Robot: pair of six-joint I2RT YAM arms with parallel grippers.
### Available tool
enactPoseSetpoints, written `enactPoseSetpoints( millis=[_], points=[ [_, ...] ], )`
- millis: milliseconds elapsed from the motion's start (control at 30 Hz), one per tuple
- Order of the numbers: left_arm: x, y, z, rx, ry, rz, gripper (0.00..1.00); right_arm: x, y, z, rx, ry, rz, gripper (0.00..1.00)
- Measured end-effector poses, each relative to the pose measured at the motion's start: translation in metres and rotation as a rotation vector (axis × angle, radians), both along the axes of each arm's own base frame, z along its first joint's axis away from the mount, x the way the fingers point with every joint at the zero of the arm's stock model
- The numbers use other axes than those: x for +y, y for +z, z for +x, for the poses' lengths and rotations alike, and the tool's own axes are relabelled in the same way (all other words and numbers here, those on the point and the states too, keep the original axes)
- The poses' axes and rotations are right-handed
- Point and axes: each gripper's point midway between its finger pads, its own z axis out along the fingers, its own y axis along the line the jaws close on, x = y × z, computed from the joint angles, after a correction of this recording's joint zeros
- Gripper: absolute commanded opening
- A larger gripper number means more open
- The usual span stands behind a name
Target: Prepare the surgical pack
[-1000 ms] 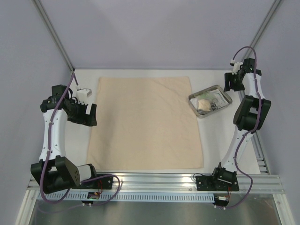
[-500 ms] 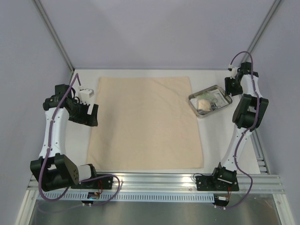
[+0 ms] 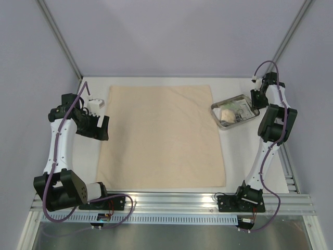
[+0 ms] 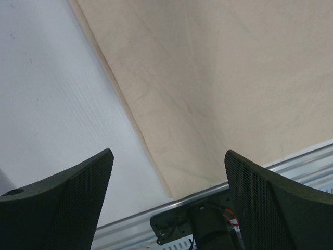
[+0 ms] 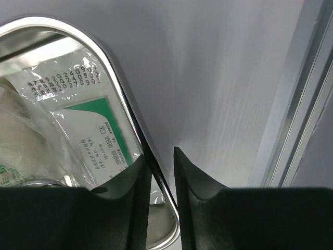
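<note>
Pinches the right rim of the steel tray [image 5: 112,57] with the right hand [image 5: 162,152], one finger inside, one outside, at the far right of the counter [image 3: 244,156]. Holds the left hand [image 3: 102,128] wide open and empty over the left edge of the tan cloth sheet [image 3: 161,135], spread flat mid-counter. Shows in the tray a white packet [image 5: 99,133] with green print and a pale bundle [image 3: 227,114]; tray just beside the cloth's far right corner

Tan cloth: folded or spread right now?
Spread. The cloth lies open as one flat sheet on the table, all four edges showing, no corner turned over.
</note>
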Motion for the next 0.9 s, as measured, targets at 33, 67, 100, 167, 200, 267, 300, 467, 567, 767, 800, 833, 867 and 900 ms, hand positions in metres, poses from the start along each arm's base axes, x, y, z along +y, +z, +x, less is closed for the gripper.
enactPoseSetpoints(
  millis=[33, 67, 100, 167, 200, 267, 300, 467, 567, 767, 800, 833, 867, 900],
  points=[
    [0.0, 0.0, 0.0, 0.0, 0.0, 0.0, 0.96, -0.001, -0.002, -0.001, 0.004, 0.001, -0.002, 0.24],
    [0.0, 0.0, 0.0, 0.0, 0.0, 0.0, 0.96, -0.002, -0.004, -0.003, 0.007, -0.001, -0.005, 0.24],
    [0.0, 0.0, 0.0, 0.0, 0.0, 0.0, 0.96, -0.003, -0.006, -0.005, 0.011, -0.004, -0.006, 0.23],
    [0.0, 0.0, 0.0, 0.0, 0.0, 0.0, 0.96, -0.005, -0.009, -0.009, 0.022, -0.011, -0.007, 0.19],
    [0.0, 0.0, 0.0, 0.0, 0.0, 0.0, 0.96, -0.006, -0.009, -0.011, 0.027, -0.014, -0.009, 0.19],
    [0.0, 0.0, 0.0, 0.0, -0.001, 0.0, 0.96, -0.008, -0.01, -0.014, 0.033, -0.027, -0.005, 0.19],
    [0.0, 0.0, 0.0, 0.0, -0.001, -0.001, 0.96, -0.009, -0.01, -0.015, 0.033, -0.034, -0.004, 0.22],
    [-0.001, 0.0, 0.0, -0.001, -0.002, -0.002, 0.96, -0.012, -0.01, -0.016, 0.033, -0.053, 0.001, 0.26],
    [0.0, 0.0, 0.0, -0.001, -0.002, -0.002, 0.96, -0.012, -0.01, -0.016, 0.033, -0.057, 0.002, 0.17],
    [-0.001, 0.0, 0.0, -0.001, -0.002, -0.002, 0.96, -0.006, -0.009, -0.019, 0.037, -0.063, 0.039, 0.0],
    [0.0, 0.0, 0.0, -0.001, -0.002, -0.002, 0.96, -0.006, -0.01, -0.019, 0.038, -0.066, 0.047, 0.01],
    [0.0, 0.0, 0.0, -0.001, -0.002, -0.002, 0.96, -0.006, -0.01, -0.02, 0.039, -0.07, 0.054, 0.0],
    [0.0, 0.0, 0.0, -0.001, -0.002, -0.002, 0.96, -0.006, -0.01, -0.021, 0.039, -0.074, 0.065, 0.0],
    [-0.001, 0.0, 0.0, -0.001, -0.002, -0.002, 0.96, -0.006, -0.009, -0.022, 0.039, -0.081, 0.083, 0.01]
  ],
)
